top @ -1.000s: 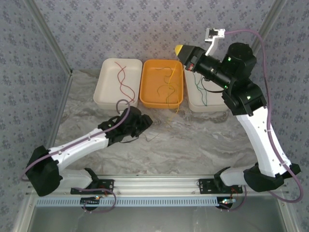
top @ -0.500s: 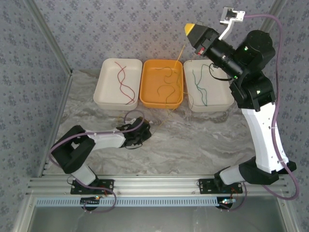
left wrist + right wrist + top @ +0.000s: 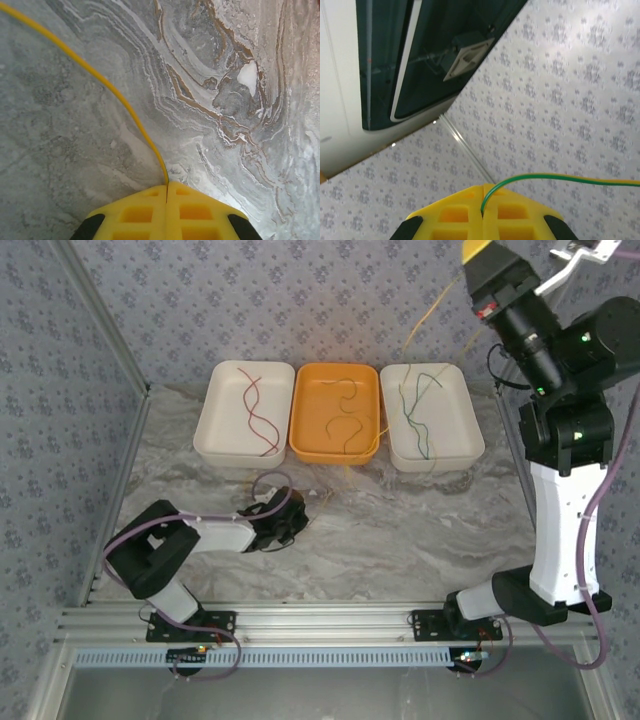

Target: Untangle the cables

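three trays line the far edge of the surface (image 3: 420, 530): left white tray (image 3: 212, 435) holding a dark red cable (image 3: 258, 410), orange tray (image 3: 297, 435), and right white tray (image 3: 470, 440) holding a green cable (image 3: 415, 425). since a second ago the right claw (image 3: 477, 250) has climbed from above the right white tray to high over the far right corner. the left claw (image 3: 288, 523), low on the surface left of centre, has closed. left wrist view adds: left claw clenched on a yellow cable (image 3: 115, 95) over bare marble. right wrist view adds: right claw clenched on a green-and-yellow strand (image 3: 560, 178).
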You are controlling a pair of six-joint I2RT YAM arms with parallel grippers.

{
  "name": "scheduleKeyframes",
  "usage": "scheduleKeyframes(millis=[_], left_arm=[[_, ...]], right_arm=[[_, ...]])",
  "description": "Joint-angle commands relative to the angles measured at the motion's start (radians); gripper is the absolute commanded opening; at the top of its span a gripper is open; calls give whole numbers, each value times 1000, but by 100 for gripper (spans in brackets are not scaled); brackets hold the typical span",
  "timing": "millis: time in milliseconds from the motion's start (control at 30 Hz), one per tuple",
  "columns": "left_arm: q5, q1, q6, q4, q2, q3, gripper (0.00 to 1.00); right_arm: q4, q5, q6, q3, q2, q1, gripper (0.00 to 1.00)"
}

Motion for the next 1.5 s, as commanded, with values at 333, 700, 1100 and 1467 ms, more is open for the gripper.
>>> scheduleKeyframes(millis=[333, 700, 1100, 1467], left_arm=[[-231, 172, 161, -434, -421, -70, 22], [-110, 123, 292, -529, -602, 134, 80], [24, 52, 367, -310, -667, 224, 86], [56, -21, -54, 35, -454, 236, 95]], right_arm=[[40, -92, 120, 40, 47, -81, 0], [91, -78, 75, -267, -61, -30, 0], [114, -72, 4, -364, -44, 97, 0], [113, -55, -24, -409, -49, 162, 0]])
